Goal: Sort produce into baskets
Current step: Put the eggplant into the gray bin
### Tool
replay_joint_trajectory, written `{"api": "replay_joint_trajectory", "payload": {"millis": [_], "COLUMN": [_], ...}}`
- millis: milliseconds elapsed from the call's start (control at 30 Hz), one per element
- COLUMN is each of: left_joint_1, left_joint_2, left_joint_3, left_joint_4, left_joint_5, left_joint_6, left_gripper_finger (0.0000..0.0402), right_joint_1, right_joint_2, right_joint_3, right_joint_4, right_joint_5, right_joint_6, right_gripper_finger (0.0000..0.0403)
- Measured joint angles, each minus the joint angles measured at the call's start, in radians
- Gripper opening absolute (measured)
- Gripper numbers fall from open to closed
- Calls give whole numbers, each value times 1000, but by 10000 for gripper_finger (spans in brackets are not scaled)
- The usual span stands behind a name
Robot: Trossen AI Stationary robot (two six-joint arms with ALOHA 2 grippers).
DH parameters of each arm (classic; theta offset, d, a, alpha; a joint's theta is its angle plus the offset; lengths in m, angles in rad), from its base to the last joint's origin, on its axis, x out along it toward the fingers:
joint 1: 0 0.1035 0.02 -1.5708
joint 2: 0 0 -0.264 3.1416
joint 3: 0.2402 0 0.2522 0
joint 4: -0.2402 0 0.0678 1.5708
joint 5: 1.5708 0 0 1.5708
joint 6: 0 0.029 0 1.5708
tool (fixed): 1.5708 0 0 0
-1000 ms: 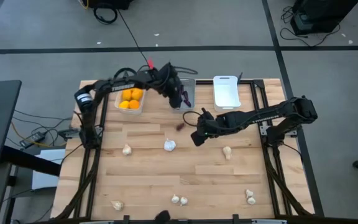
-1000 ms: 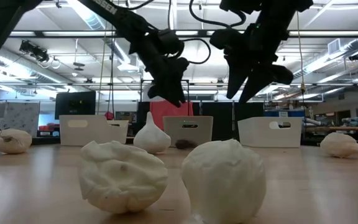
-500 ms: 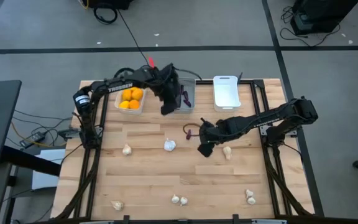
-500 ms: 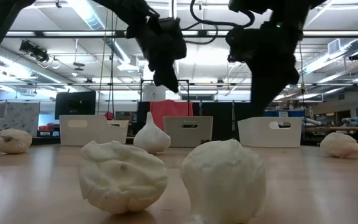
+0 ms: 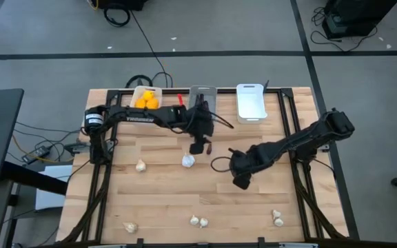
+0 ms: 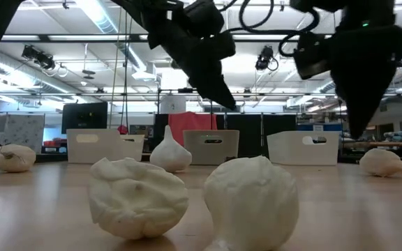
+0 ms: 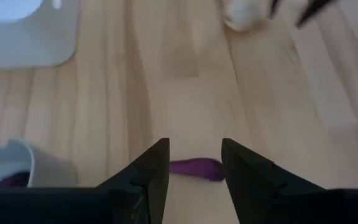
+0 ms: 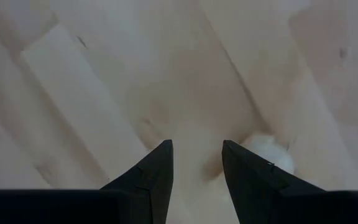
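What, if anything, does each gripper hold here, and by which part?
Nothing. The left gripper stands open over a purple piece lying on the table; the right gripper is open beside a garlic bulb.

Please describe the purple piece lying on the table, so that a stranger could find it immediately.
Start at the grey middle basket along the table's far edge. Just in front of it, below the left hand, lies the purple piece. It is small, dark and elongated, while nearby loose items are whitish bulbs.

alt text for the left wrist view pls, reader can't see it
The left claw hangs open over the wooden table, a small purple piece lying on the wood in the gap between its fingers. A white basket and a grey basket sit to one side; a whitish garlic bulb lies farther off.
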Motion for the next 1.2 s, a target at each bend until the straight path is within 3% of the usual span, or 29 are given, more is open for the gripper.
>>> {"api": "replay_joint_trajectory", "payload": {"millis": [433, 633, 867, 1000, 1200], "left_joint_1": [-45, -68, -80, -83, -74], "left_joint_2": [132, 185, 236, 243, 241], "left_joint_3": [-1, -1, 4, 4, 8], "left_joint_4": [33, 42, 58, 56, 39], "left_joint_5": [-82, -158, -158, -153, -111], "left_joint_6": [-498, -648, -671, -674, -693], "left_gripper_finger": [152, 152, 150, 118, 32], "right_joint_1": [239, 305, 322, 322, 313], "right_joint_2": [-2, -2, -2, -2, -2], "right_joint_3": [0, 0, 0, 0, 0], "right_joint_4": [-47, -54, -75, -77, -80], "right_joint_5": [97, 101, 106, 113, 159], "right_joint_6": [520, 605, 619, 609, 583], "right_gripper_finger": [149, 149, 149, 149, 149]}}
